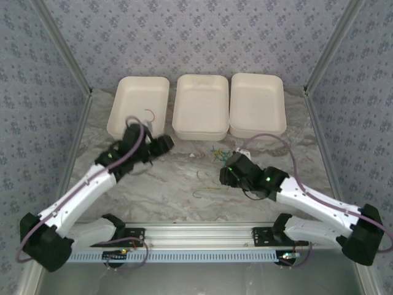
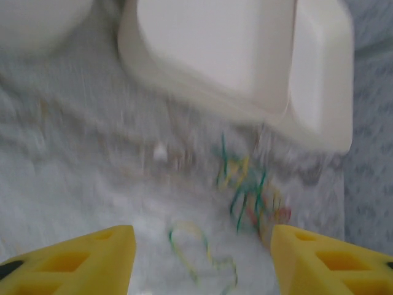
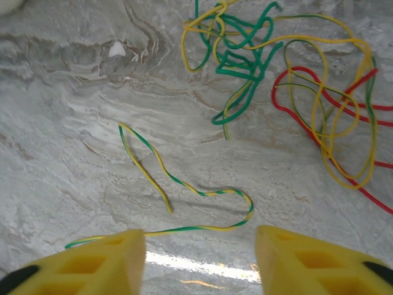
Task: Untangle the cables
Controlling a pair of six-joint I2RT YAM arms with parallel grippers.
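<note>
Looking down on the table (image 1: 166, 190), we see three trays (image 1: 198, 132) in a row along its far edge. The cables (image 1: 218, 150) lie tangled in a small heap of green, yellow and red near the table's middle, just before the middle tray's near right corner. One striped cable (image 3: 202, 192), yellow and green, lies apart from the heap, toward the table's near edge. A thin reddish wire (image 1: 149, 114) lies in the left tray. The left gripper (image 1: 161, 145) hangs over the table by the left tray's near right corner; its jaws stand spread with nothing between them. The right gripper (image 3: 199, 236) hovers over the striped cable, whose tail runs along the table just ahead of the tips. Its jaws are spread too and pinch nothing.
</note>
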